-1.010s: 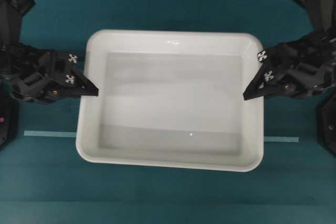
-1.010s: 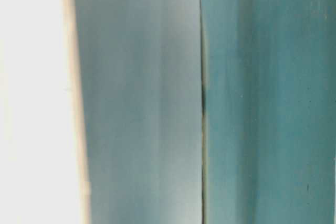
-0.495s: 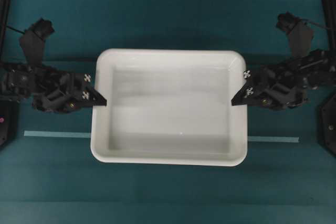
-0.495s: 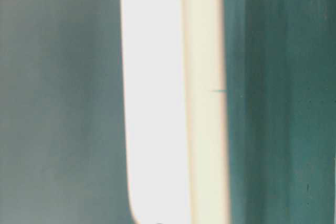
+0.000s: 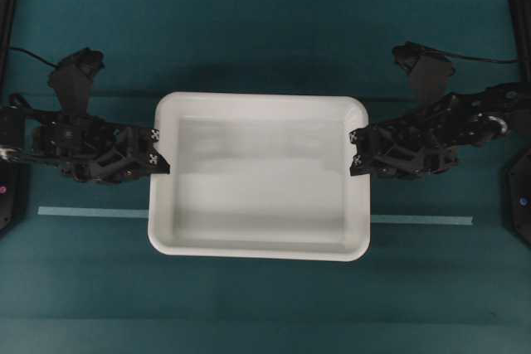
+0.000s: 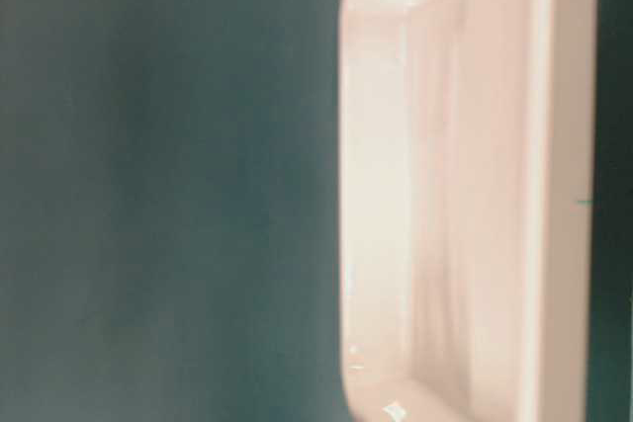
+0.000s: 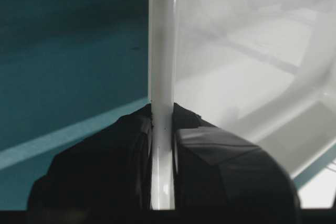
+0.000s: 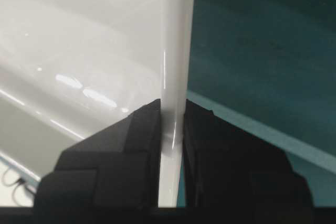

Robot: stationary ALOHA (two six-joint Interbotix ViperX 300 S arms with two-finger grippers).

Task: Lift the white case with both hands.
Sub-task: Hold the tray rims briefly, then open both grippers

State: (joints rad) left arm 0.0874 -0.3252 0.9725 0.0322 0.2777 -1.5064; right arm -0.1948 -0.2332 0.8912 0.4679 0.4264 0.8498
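Note:
The white case (image 5: 259, 180) lies level in the middle of the overhead view, held between both hands. My left gripper (image 5: 162, 153) is shut on its left rim; the left wrist view shows the rim (image 7: 161, 51) pinched between the black fingers of that gripper (image 7: 161, 116). On the opposite side my right gripper (image 5: 355, 153) is shut on the right rim (image 8: 176, 35), with one finger on each side of it (image 8: 172, 108). The table-level view shows the case's wall (image 6: 564, 195) close up. Whether the case touches the table I cannot tell.
A pale tape strip (image 5: 91, 212) runs across the teal table and passes under the case, showing again on the right (image 5: 423, 220). Black arm bases stand at the far left (image 5: 7, 196) and far right (image 5: 518, 205) edges.
In the overhead view the case and both grippers have shrunk, sinking away from the camera toward the table. Both arms stretched out lower. Both grips on the rim stayed the same.

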